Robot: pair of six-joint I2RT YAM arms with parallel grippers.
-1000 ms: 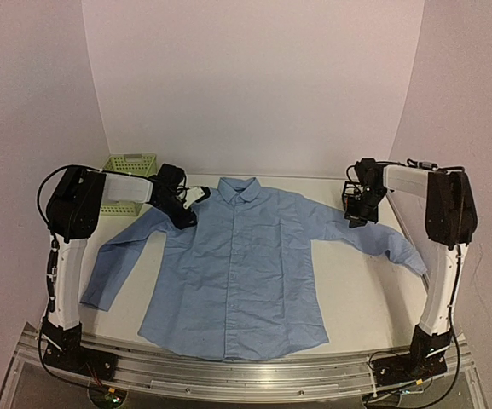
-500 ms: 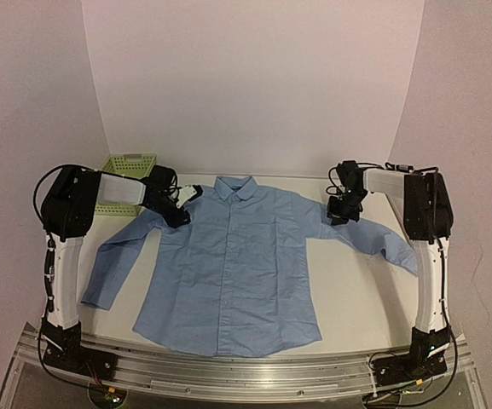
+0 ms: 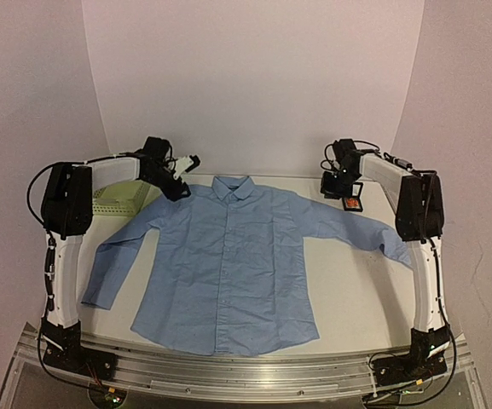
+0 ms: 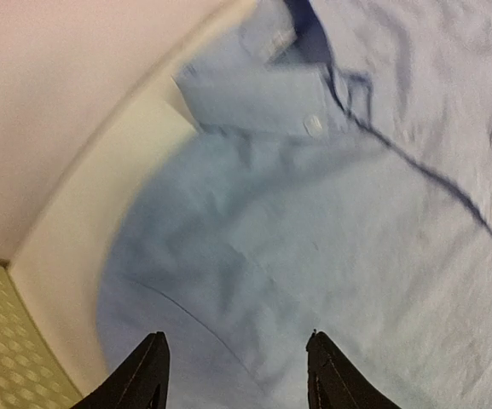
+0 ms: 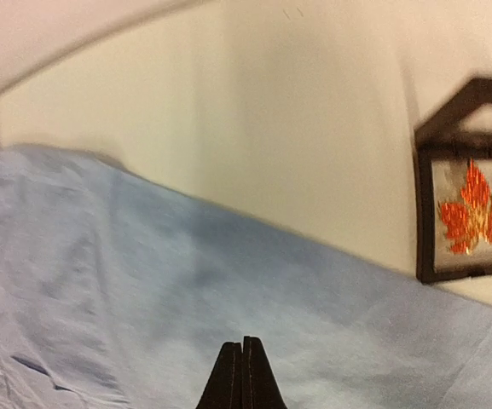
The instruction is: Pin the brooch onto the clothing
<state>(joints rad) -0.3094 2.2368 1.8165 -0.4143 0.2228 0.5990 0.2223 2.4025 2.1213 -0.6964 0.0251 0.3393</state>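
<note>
Findings, near to far. Noted shirt [image 3: 228,264] spread flat, front up, on table [image 3: 356,290], hem toward the arm bases, collar [image 3: 233,186] at 12 o'clock. Judged the laying-out done and pinning not begun. Took the step in hand to be moving the right gripper to the shirt's shoulder.

Located brooch [image 5: 473,207], an orange-red leaf, lying in small black box [image 5: 422,213] at 2 o'clock from shirt centre, just beyond the right sleeve's far edge. Cannot tell whether box touches cloth. Found right gripper [image 5: 242,358] hovering at 11 o'clock of the box, jaws pressed together, holding nothing. Placed the brooch at 2 o'clock of its fingertips in the wrist view. Found left gripper [image 4: 235,349] at 10 o'clock off the collar, raised over the shoulder, jaws apart and empty. Noted green basket [image 3: 118,198] at 8 o'clock from it.

Next move, as judged: swing the right gripper left over the shirt's shoulder, near the collar, then part its jaws.

Against one second earlier: recorded both grippers drawn back toward the rear wall, left off the shoulder, right off the sleeve. Recorded box and brooch uncovered in the overhead view, and basket partly hidden behind the left arm.
</note>
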